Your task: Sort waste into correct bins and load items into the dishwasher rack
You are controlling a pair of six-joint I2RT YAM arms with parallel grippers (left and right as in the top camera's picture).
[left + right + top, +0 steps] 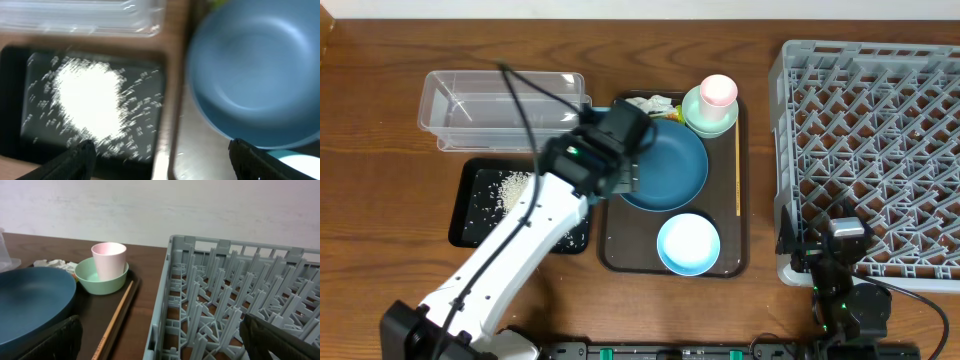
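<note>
Over dark-blue bowl (pixel 672 168), left fingers (pixel 75 161) apart

Brown tray (pixel 628 240); perhaps chopstick (pixel 737 170); table (pixel 380 120).

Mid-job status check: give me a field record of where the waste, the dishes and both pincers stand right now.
rice: heaped in the black tray
clear container: next to the black tray
tissue: on the brown tray, beside the mint bowl
dark-blue bowl: on the brown tray
light-blue bowl: on the brown tray
pink cup: upright inside the mint bowl
rack: no dishes visible in it
left pincer: open, holding nothing, between the black tray and the dark-blue bowl
right pincer: open, holding nothing, at the rack's corner
</note>
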